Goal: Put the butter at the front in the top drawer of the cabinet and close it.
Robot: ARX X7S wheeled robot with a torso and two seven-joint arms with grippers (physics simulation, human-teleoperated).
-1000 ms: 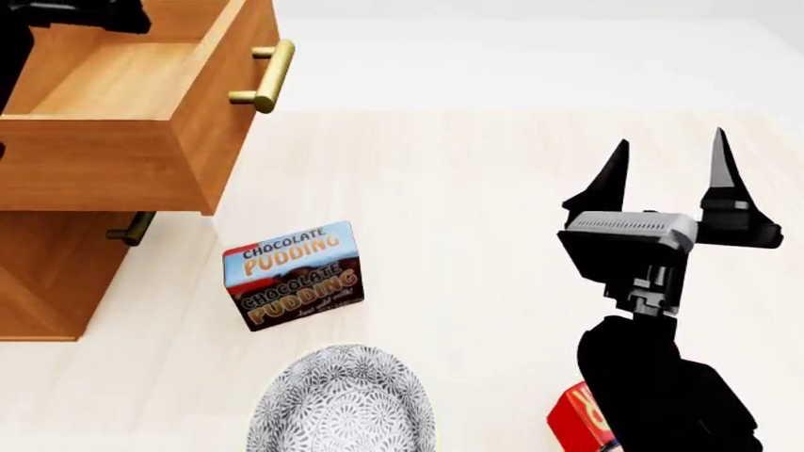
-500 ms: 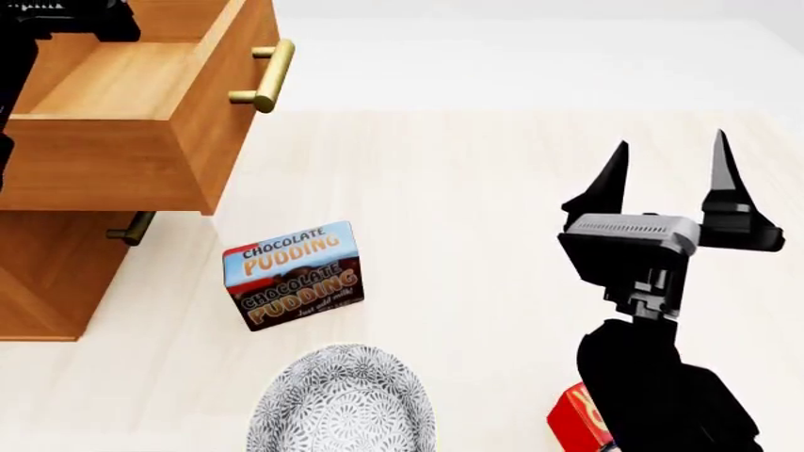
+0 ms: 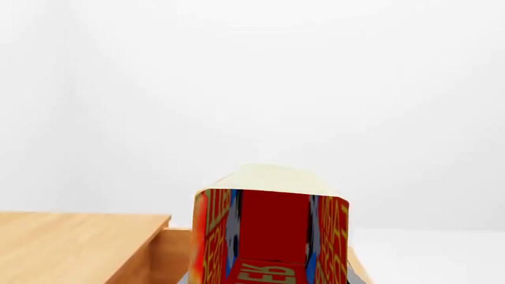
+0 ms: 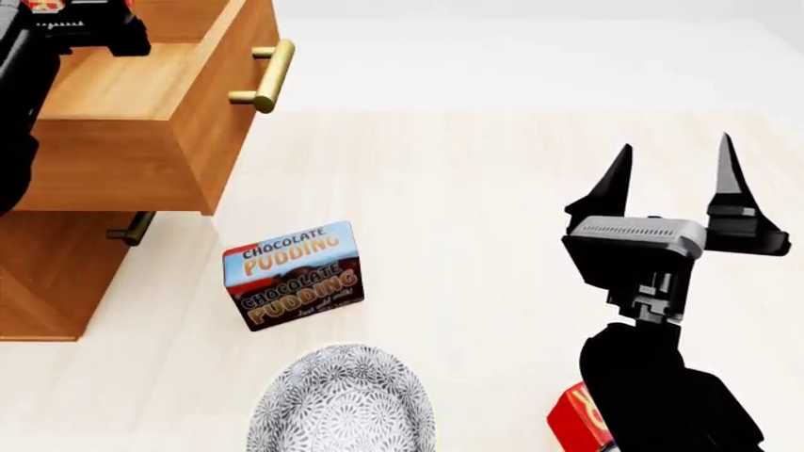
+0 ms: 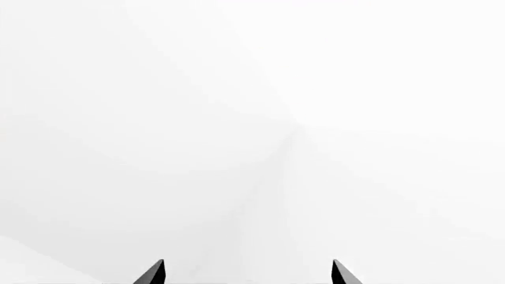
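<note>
Holding: the butter (image 3: 272, 236), a red and yellow box, sits clamped in the left gripper (image 4: 56, 19); the wrist view shows it close up, with cabinet wood just below it.
Butter's place: above the back corner of the top drawer (image 4: 132, 104), high over the drawer's floor, not yet resting on it.
Drawer: pulled fully out from the cabinet (image 4: 44, 273), its brass handle (image 4: 266, 75) facing the open floor.
Step in hand: carrying the butter over the drawer, as I judge it; placing and closing are not yet done.
Next move: lower the box inside the drawer walls, let go, lift clear, then push the drawer front shut by its handle side.
Right gripper (image 4: 668, 179): well away from the drawer, jaws spread wide and holding nothing.
Below the drawer: a chocolate pudding box (image 4: 293, 274) and a patterned bowl (image 4: 342, 400), both apart from the cabinet.
Risk: releasing too high may tip the box.
</note>
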